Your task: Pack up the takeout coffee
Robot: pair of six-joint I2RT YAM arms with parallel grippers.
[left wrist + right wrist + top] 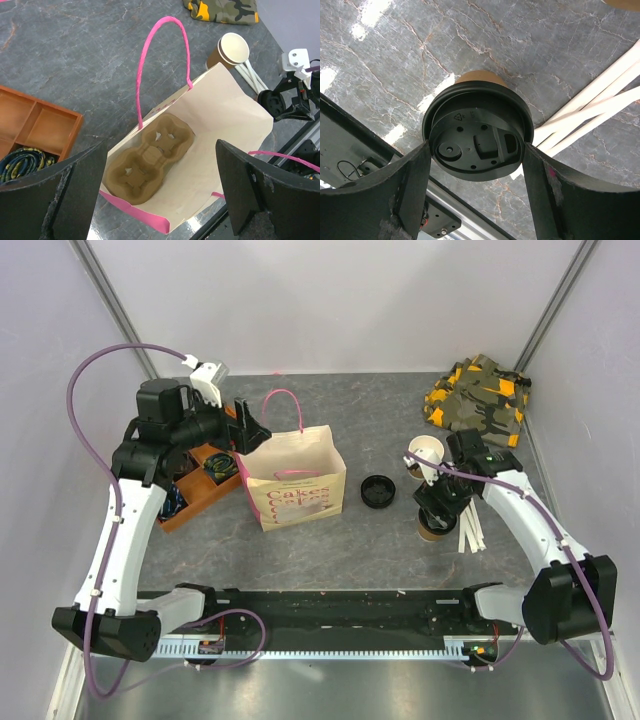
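Loose black lid (377, 491) near lidless cup (424, 453); camouflage cloth (478, 392), perhaps folded, behind.

Bright, even light from overhead, shadows soft. White glare on the table (367, 15) at ten o'clock; takeout coffee (475, 135) sharp, my right fingers (385, 200) dark, slightly blurred.

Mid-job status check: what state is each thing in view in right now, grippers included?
takeout coffee: lidded, upright, gripped at the lid.
right gripper: shut on the takeout coffee's lid.
paper bag: upright, mouth open.
cup carrier: inside the paper bag, both slots empty.
left gripper: open, above the paper bag.
second cup: lidless, upright.
loose lid: lying beside the paper bag, on no cup.
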